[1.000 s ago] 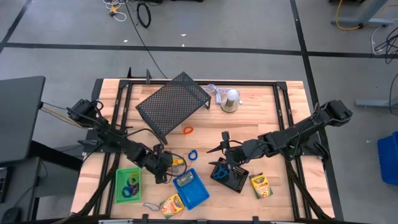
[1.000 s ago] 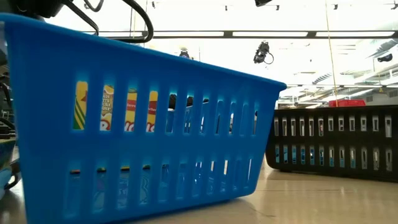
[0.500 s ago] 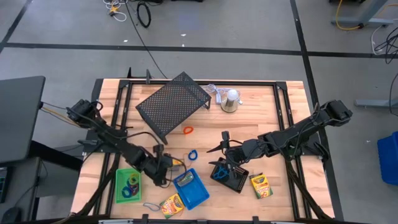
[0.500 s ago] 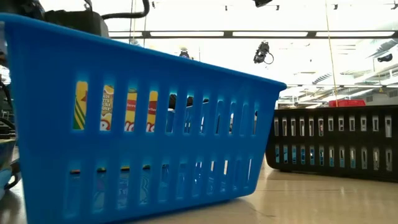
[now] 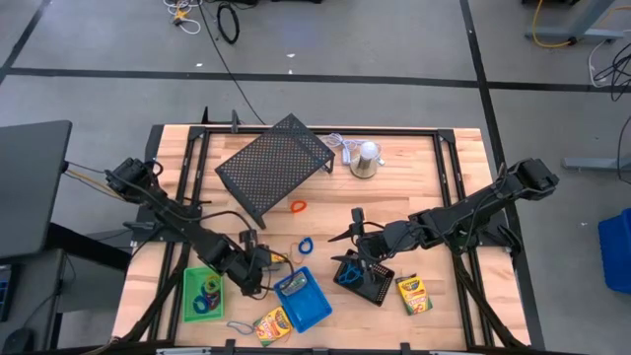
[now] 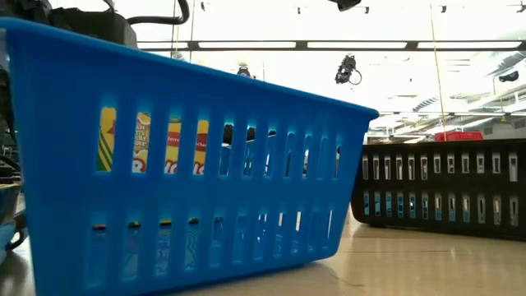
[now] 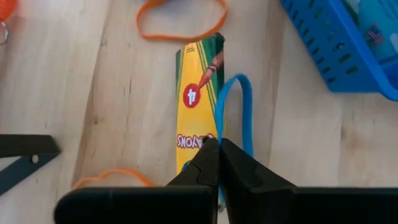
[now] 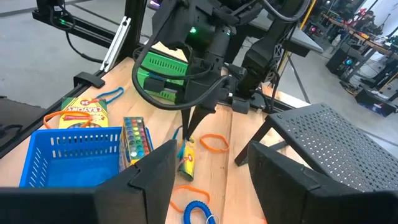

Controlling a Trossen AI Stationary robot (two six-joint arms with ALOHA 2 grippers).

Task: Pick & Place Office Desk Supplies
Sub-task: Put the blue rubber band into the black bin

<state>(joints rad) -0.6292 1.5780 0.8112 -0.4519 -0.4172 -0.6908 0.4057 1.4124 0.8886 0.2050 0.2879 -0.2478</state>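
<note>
My left gripper point(image 5: 262, 262) is shut on a thin blue elastic loop point(image 7: 235, 106), just left of the blue tray point(image 5: 303, 299) and right of the green tray point(image 5: 203, 293). A yellow-green crayon box point(image 7: 198, 102) lies flat on the wood under the loop. My right gripper point(image 5: 349, 237) hangs open above the small black-mesh tray point(image 5: 363, 278) and touches nothing. More crayon boxes lie at the near edge point(image 5: 272, 323) and right of the mesh tray point(image 5: 414, 293). My left gripper pinches the blue loop's near end point(image 7: 219, 138) between its two fingertips. The fingers come steeply from above, slanting in from the table's left. The loop runs out from the fingertips over the crayon box; whether its far end point(image 7: 239, 78) rests on the box I cannot tell.
Orange loops point(image 7: 180, 18) point(image 7: 112, 177) lie around the crayon box, another blue loop point(image 5: 306, 245) and an orange one point(image 5: 298, 206) mid-table. The large black mesh rack point(image 5: 274, 163) and a silver dome point(image 5: 366, 158) stand at the far side. The blue tray point(image 6: 189, 164) fills the low view.
My left gripper has risen a little and drawn slightly toward the table's left edge, staying shut. My right arm has kept still.
</note>
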